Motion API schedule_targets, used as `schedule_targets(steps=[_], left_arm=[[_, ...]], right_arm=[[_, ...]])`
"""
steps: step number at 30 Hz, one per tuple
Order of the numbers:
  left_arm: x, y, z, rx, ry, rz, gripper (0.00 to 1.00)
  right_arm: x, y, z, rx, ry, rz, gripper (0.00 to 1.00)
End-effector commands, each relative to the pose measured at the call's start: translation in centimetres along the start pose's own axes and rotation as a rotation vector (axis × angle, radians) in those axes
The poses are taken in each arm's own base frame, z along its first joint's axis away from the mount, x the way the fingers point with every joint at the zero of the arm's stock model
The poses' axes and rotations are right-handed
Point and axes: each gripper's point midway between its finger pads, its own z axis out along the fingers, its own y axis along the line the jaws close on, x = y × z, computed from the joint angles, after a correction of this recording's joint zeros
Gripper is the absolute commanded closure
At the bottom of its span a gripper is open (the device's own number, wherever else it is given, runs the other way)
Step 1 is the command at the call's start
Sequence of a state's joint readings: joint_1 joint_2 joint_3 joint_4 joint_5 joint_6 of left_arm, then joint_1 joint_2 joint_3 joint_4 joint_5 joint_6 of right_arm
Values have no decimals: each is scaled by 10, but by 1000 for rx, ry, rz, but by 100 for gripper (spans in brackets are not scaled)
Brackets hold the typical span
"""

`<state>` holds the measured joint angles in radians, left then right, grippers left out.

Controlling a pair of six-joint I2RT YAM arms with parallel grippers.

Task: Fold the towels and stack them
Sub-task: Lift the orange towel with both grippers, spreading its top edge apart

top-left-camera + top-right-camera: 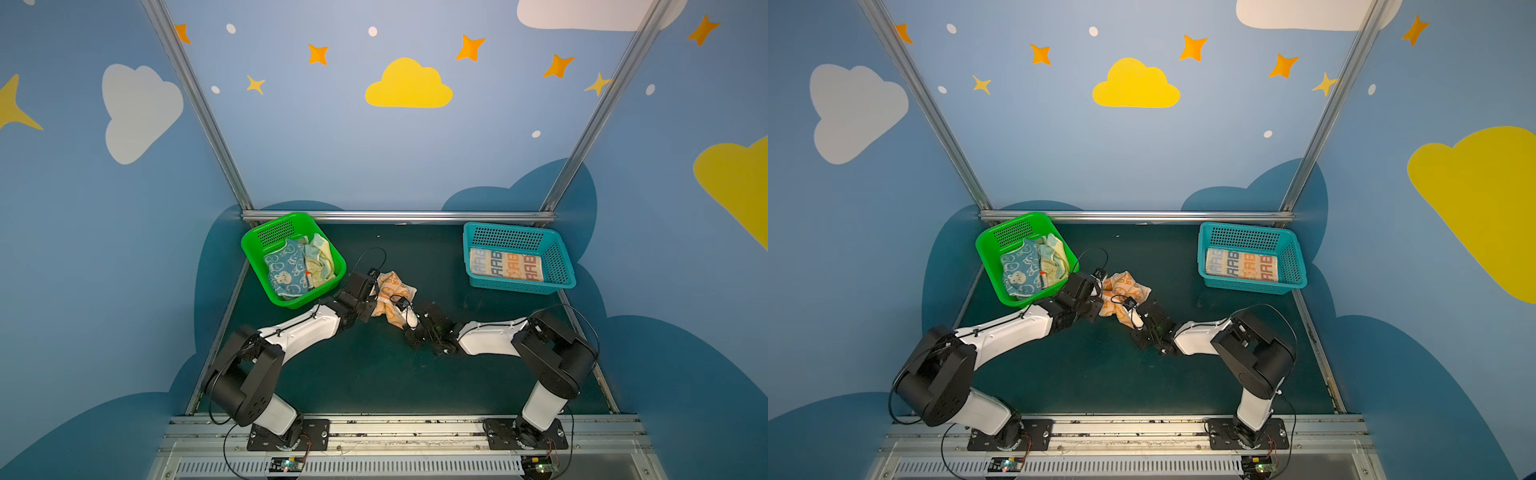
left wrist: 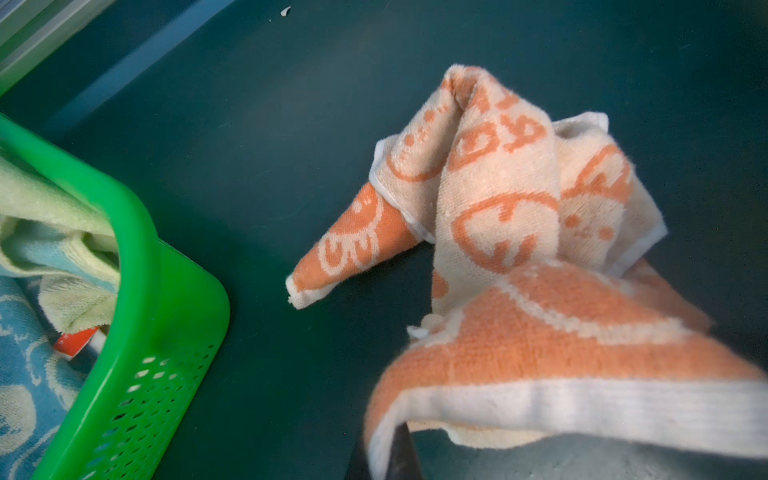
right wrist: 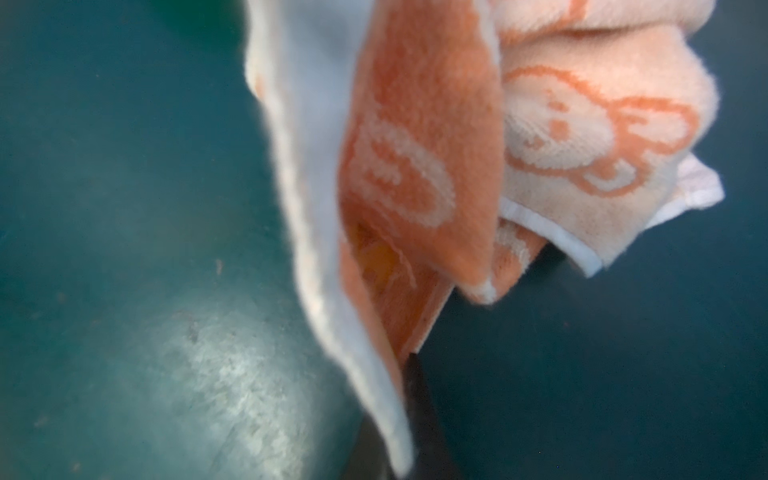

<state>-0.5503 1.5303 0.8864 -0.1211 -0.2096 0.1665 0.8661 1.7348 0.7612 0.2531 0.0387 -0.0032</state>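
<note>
Just right of the green basket (image 1: 308, 300), the left claw (image 1: 376, 291) was clenched on the crumpled orange towel (image 1: 392, 286) on the tabletop (image 1: 374, 374). Farther right, the right claw (image 1: 402, 309) gripped its other edge. Only the wrist views showed the hems meeting the dark fingers (image 2: 401, 453).

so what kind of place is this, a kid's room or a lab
Most likely a robot test cell dressed as a nursery: aluminium frame, cloud-and-star wall panels, and a left arm and right arm bolted to a rail, handling an orange towel.
</note>
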Motion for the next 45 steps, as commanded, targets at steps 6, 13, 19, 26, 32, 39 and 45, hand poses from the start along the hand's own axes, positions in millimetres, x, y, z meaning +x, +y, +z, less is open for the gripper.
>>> schedule_targets(steps=[6, 13, 19, 26, 32, 39, 45], left_arm=[[-38, 7, -25, 38, -9, -61, 96], [-102, 22, -68, 32, -95, -66, 96], [-163, 29, -117, 44, -224, -72, 96], [-206, 42, -186, 10, -349, -12, 96], [-202, 34, -226, 33, -374, 21, 96], [-187, 17, -279, 131, -474, -12, 96], [-176, 1, -324, 266, -576, -59, 96]], right_arm=[[-40, -53, -52, 115, 55, 149, 100], [-108, -101, -117, 217, -12, 119, 100], [-168, -119, -168, 332, -169, -17, 100], [-214, -126, -237, 419, -332, -187, 100], [-219, -106, -287, 383, -404, -285, 100], [-210, -62, -330, 209, -509, -295, 100], [-203, -29, -351, 129, -550, -295, 100]])
